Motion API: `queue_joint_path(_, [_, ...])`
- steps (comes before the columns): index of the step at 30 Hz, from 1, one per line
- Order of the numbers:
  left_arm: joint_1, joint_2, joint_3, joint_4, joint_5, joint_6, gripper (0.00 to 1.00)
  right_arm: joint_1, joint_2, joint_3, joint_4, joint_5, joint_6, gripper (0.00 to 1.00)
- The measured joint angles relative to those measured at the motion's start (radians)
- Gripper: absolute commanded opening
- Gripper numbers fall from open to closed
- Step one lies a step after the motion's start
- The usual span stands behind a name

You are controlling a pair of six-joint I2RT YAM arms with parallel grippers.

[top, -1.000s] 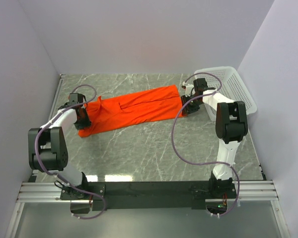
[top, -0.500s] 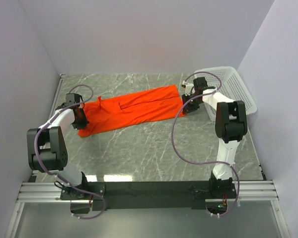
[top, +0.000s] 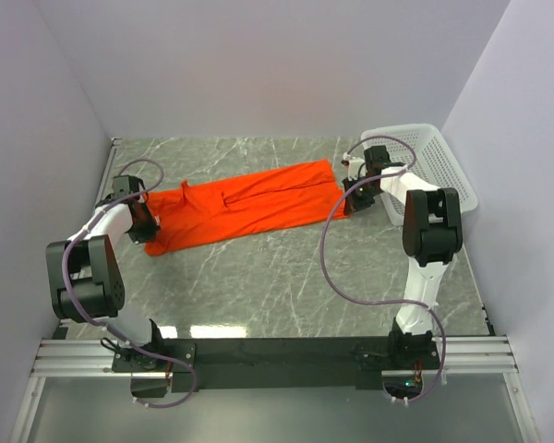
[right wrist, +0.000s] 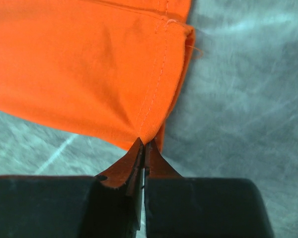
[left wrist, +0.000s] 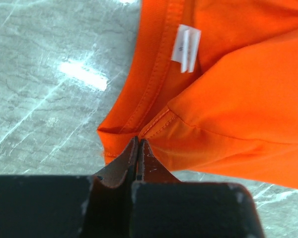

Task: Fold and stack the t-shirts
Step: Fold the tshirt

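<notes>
One bright orange-red t-shirt (top: 245, 203) lies folded into a long band across the far half of the marble table. My left gripper (top: 149, 221) sits at the band's left end. In the left wrist view it (left wrist: 139, 142) is shut on a seamed edge of the t-shirt (left wrist: 238, 109), close to the collar and its white label (left wrist: 186, 48). At the band's right end, my right gripper (top: 348, 197) is shut on the hemmed corner of the t-shirt (right wrist: 79, 74), with the tips (right wrist: 144, 144) pinching the cloth just above the tabletop.
A white mesh basket (top: 434, 161) stands at the far right against the wall, just beyond the right arm. Walls close off the left, far and right sides. The arm bases and a metal rail line the near edge.
Both grippers have shut on the ends of the t-shirt. The left arm has drawn slightly to the left and the right slightly to the right, so the band now lies straighter.
</notes>
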State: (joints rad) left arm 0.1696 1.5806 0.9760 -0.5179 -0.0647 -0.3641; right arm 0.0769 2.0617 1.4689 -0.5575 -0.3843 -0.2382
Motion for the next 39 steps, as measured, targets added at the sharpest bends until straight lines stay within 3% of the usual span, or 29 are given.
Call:
queue_joint_path(21, [0.043,-0.050,-0.071,-0.004,-0.033,-0.069,0.01,-0.040,-0.224,-0.266,-0.063,-0.043,-0.171,0.00])
queue_joint_path(39, [0.051,-0.076,-0.080,-0.036,-0.072,-0.124,0.01,-0.040,-0.384,-0.502,-0.077,-0.081,-0.213,0.00])
